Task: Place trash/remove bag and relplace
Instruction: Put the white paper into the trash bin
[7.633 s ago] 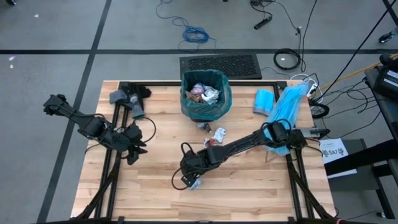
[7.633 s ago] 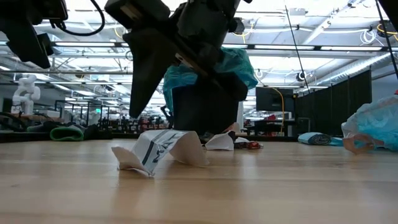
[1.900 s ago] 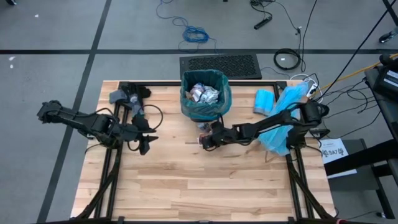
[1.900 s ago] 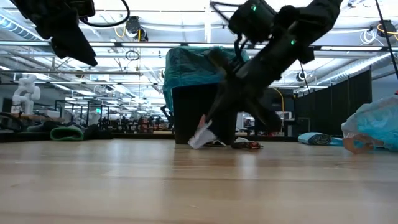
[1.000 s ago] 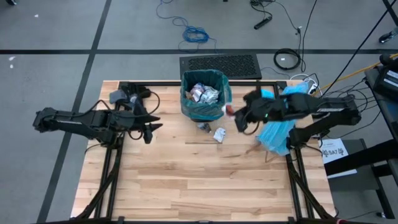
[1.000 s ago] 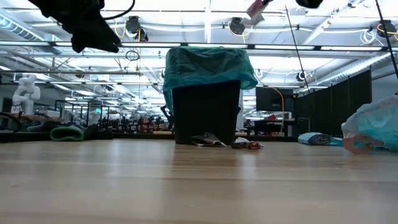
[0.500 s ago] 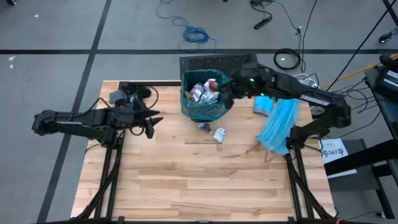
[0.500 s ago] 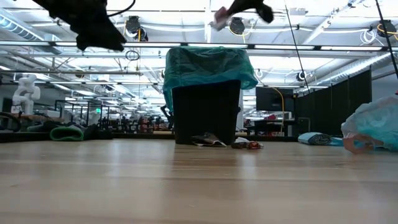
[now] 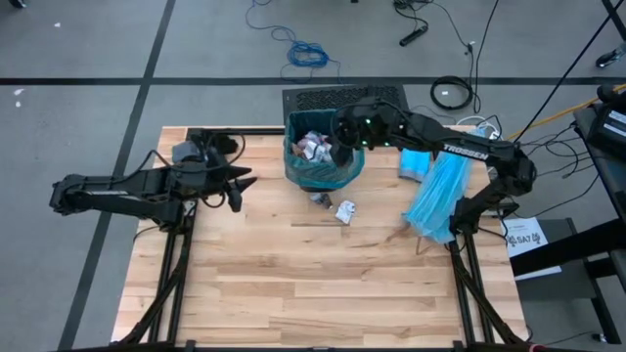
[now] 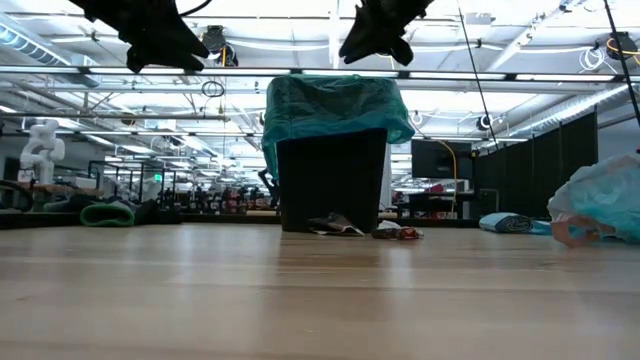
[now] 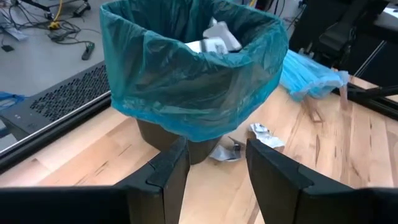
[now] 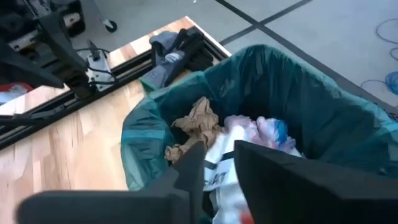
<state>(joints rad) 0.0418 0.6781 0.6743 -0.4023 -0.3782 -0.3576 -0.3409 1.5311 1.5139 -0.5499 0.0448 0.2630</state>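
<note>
The black bin [image 10: 330,180] stands at the table's far middle, lined with the teal bag [image 9: 298,166], whose rim folds over the bin's top [image 11: 186,93]. Trash fills it: a brown wad [image 12: 199,118] and white and pink wrappers [image 12: 261,130]. Two scraps [image 9: 344,210] [image 9: 320,199] lie on the wood just in front of the bin. My right gripper [image 9: 340,152] hangs over the bin's mouth, its fingers apart [image 12: 219,165]. My left gripper [image 9: 238,186] hovers open to the bin's left, pointing at it [image 11: 214,168], with nothing between its fingers. My right gripper has a white wrapper with dark print [image 12: 216,174] showing in the gap between its fingers, above the trash in the bin. The fingers slant down into the bin's mouth. I cannot tell whether they touch the wrapper.
A pale sky-blue plastic bag [image 9: 435,191] hangs over the table's right edge, with a folded blue pack [image 9: 416,156] beside it. Grey cloth [image 9: 191,152] lies at the far left corner. A black mat [image 9: 347,101] lies on the floor behind the bin. Bare wood stretches toward the near edge.
My right gripper has swung from low in front of the bin up to above the bin's mouth, rolling as it went. The white scrap seen at its tip in the low view no longer shows there.
</note>
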